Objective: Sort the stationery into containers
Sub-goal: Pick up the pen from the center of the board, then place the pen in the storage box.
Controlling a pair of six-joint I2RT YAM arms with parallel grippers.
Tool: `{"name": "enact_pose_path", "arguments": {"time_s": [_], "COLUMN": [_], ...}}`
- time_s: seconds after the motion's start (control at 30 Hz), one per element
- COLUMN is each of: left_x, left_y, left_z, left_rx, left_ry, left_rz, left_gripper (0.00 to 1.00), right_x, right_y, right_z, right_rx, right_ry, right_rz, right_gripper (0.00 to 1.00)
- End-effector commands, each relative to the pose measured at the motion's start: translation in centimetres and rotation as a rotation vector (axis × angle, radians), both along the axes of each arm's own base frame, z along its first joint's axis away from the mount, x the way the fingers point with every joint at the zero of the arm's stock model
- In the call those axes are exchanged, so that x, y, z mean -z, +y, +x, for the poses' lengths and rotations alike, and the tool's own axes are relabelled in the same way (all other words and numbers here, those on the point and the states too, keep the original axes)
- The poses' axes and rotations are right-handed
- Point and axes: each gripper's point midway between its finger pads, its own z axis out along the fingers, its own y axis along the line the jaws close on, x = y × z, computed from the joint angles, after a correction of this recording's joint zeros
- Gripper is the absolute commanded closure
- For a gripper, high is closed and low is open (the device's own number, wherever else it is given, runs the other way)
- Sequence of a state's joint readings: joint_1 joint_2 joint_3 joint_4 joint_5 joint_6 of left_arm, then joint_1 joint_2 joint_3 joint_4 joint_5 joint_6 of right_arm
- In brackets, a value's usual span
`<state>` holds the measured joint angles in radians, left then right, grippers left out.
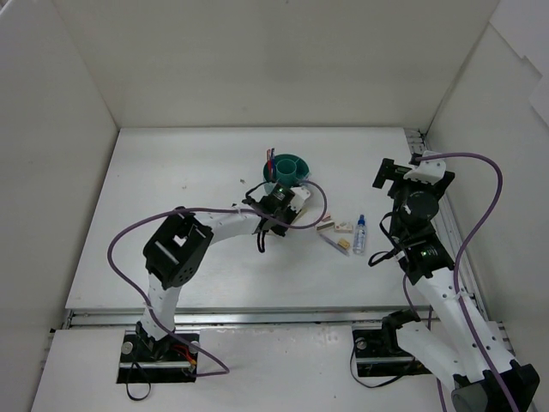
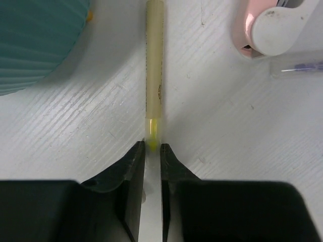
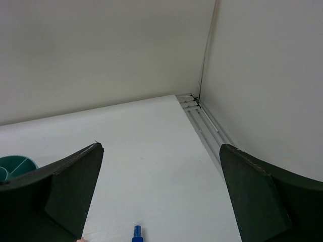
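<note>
Only the left wrist view shows the left gripper (image 2: 152, 146) closed on the tip of a yellow pen (image 2: 154, 65), which lies on the table (image 2: 227, 126) beside the organizer (image 2: 35, 40). The top view hides this. The right gripper (image 3: 161, 147) is wide open and empty, with the bottle (image 3: 137, 233) at the bottom edge of its wrist view.

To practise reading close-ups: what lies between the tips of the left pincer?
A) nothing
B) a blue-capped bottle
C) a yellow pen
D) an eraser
C: in the left wrist view the yellow pen has its end between the nearly closed tips of the left pincer.
</note>
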<state>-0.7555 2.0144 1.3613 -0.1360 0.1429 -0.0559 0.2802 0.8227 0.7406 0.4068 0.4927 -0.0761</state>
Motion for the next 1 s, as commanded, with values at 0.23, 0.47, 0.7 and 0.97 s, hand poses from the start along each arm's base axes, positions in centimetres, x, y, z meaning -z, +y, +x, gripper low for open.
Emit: {"name": "enact_pose_path", "arguments": {"time_s": [0.23, 0.47, 0.7, 0.97], "left_x": [-7.8, -15.8, -19.9, -21.4], "left_y": [1.4, 2.9, 3.2, 5.2], "left_z": [0.4, -3.1, -5.1, -4.1], "left_rx": [-0.111, -0.090, -0.113, -0.177], "left_ry": [-0.125, -0.080, 0.114, 0.116], "left_rz": [0.031, 0.032, -0.021, 0.101], "left_gripper": [1.00, 1.00, 1.00, 1.00], "right_x": [-4.4, -5.1, -5.1, -5.1], "right_y": [-0.5, -0.3, -0.3, -0.9], "right_z": [-0.6, -0.1, 0.7, 0.7], "right_rx": [0.014, 0.006, 0.019, 0.052], "right_ry": [-0.139, -0.140, -0.122, -0.112], "right_rz": [0.036, 0.006, -0.018, -0.045], "right_gripper": [0.02, 0.02, 0.02, 0.02]}}
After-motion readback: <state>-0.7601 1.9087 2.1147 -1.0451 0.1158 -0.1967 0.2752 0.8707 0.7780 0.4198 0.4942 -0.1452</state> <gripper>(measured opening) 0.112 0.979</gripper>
